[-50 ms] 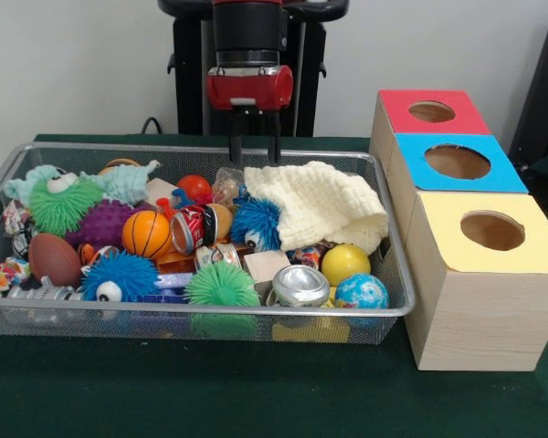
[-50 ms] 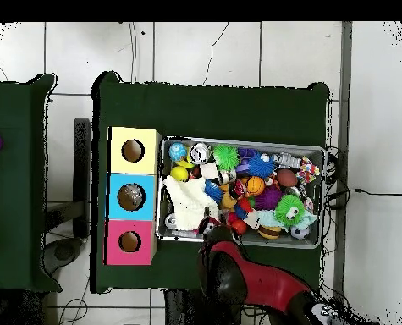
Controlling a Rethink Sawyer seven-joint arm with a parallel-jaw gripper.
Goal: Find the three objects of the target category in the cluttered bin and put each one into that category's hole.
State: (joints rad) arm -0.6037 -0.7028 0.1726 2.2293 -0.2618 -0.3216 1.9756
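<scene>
The claw (image 1: pixel 253 139) hangs released and empty over the wire bin's (image 1: pixel 384 228) back rim. The cream knitted cloth (image 1: pixel 321 203) sits just below and beside it, so a straight drop could snag that instead of a toy (target category isn't clear to me). If it's balls, the yellow ball (image 1: pixel 345 263) lies right beside the cloth, in plain view.

No legible text on any object

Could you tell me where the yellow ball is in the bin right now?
In the front view, the yellow ball sits near the bin's right end, just below the cream cloth, between the silver can and the globe ball.
</scene>
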